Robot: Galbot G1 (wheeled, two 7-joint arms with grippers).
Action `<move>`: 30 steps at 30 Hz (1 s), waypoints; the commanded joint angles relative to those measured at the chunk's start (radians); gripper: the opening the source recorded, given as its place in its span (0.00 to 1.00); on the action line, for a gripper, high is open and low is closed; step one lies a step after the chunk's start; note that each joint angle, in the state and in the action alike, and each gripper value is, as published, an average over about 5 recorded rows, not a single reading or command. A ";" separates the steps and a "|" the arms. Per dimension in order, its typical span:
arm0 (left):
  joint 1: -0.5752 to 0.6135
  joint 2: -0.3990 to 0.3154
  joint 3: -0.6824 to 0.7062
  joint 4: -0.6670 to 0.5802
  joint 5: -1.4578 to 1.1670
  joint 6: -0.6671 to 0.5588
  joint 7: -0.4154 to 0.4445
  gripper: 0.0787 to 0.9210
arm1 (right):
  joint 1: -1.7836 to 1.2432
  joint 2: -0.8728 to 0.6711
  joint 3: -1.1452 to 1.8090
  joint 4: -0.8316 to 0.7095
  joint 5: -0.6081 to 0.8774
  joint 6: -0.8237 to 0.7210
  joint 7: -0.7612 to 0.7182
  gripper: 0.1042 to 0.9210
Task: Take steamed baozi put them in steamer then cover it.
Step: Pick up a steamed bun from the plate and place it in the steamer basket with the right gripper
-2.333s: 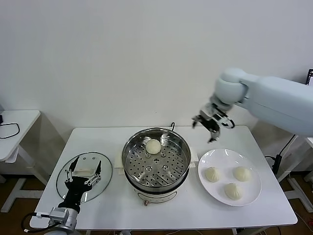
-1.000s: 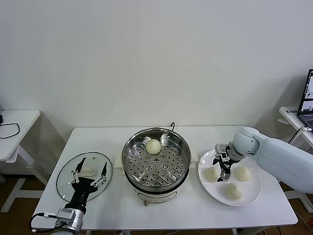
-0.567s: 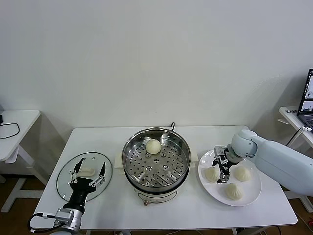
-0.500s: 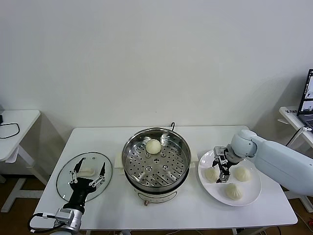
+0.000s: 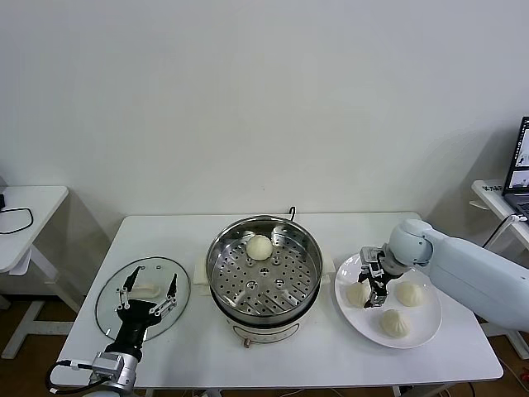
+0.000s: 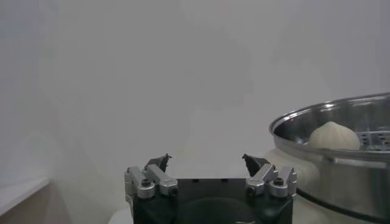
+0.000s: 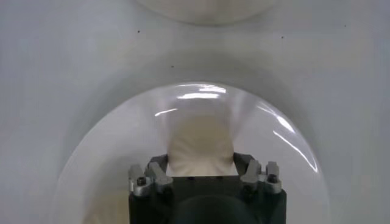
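Observation:
The steamer (image 5: 216, 248) stands mid-table with one steamed baozi (image 5: 259, 246) on its perforated tray. Three baozi lie on the white plate (image 5: 430, 324): left (image 5: 356, 294), right (image 5: 408, 293), front (image 5: 394, 322). My right gripper (image 5: 374, 284) is down at the left one; in the right wrist view its fingers (image 7: 157, 170) press both sides of that baozi (image 7: 201, 143), which rests on the plate (image 7: 116, 164). The cover (image 5: 111, 291) lies flat at the table's left. My left gripper (image 5: 149, 289) hovers open over it; it also shows in the left wrist view (image 6: 206, 161).
The steamer (image 6: 341, 155) and its baozi (image 6: 332, 135) also show in the left wrist view. A side table (image 5: 25, 223) stands off to the left. A laptop (image 5: 521, 165) sits at the far right. The white table's edge (image 5: 289, 382) runs along the front.
My right gripper came down from above the table's back right to the plate and settled round the left baozi. Over the last half second almost nothing moved.

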State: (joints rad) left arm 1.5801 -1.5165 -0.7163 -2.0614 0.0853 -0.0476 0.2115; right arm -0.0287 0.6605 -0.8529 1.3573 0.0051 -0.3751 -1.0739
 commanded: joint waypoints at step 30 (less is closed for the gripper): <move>-0.003 0.029 -0.027 -0.035 -0.039 0.017 0.002 0.88 | 0.917 0.238 -0.578 0.407 0.736 -0.348 0.177 0.74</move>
State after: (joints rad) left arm 1.5776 -1.4876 -0.7374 -2.0966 0.0518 -0.0327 0.2132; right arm 0.8355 0.6645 -1.4108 1.7381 0.6090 -0.5850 -0.9948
